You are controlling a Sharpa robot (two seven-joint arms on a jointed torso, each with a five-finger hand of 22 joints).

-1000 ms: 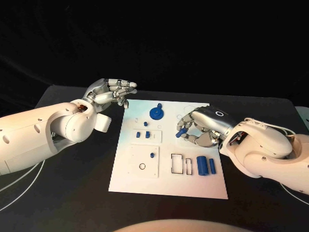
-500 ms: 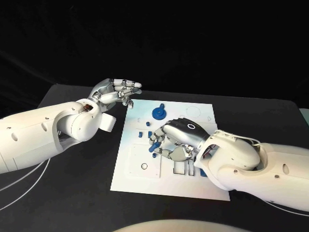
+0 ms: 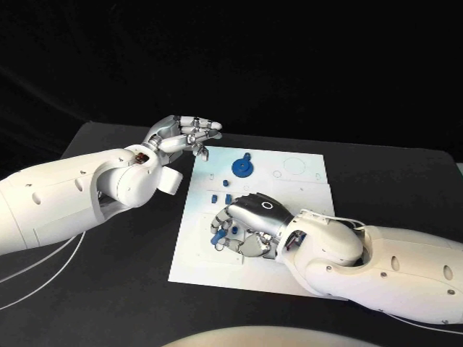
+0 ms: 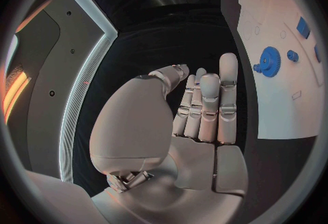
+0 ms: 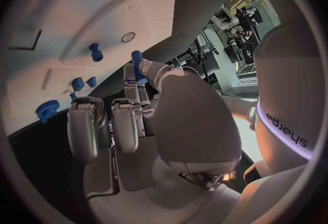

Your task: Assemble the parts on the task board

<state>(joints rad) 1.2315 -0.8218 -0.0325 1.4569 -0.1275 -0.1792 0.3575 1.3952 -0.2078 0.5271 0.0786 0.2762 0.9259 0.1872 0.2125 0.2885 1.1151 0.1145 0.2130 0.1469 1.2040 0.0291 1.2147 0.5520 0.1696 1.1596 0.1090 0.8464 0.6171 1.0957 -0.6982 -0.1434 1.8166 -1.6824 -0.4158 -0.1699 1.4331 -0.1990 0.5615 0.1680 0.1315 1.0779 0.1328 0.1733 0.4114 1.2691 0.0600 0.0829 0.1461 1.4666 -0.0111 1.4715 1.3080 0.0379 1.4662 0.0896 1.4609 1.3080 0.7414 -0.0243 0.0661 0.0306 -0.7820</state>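
Note:
The white task board (image 3: 294, 181) lies mid-table. My right hand (image 3: 250, 220) hovers over its near left part and pinches a small blue peg (image 3: 218, 233) between thumb and finger; the right wrist view shows that peg (image 5: 139, 66) in the right hand (image 5: 136, 109), above the board (image 5: 75, 5). A blue gear (image 3: 241, 168) stands near the far edge, with three small blue pieces (image 3: 220, 196) below it. Another blue peg (image 5: 95, 52) stands upright in the board. My left hand (image 3: 184, 134) is raised off the board's far left corner, its fingers (image 4: 205, 109) stretched out and holding nothing.
The black table (image 3: 398, 188) runs round the board on every side. White cables (image 3: 44, 267) trail over the table under my left arm. Thin outlines of round sockets (image 3: 283, 172) mark the board's far right part.
My right hand has carried the blue peg from the board's right middle across to its near left part. The left hand has hardly moved.

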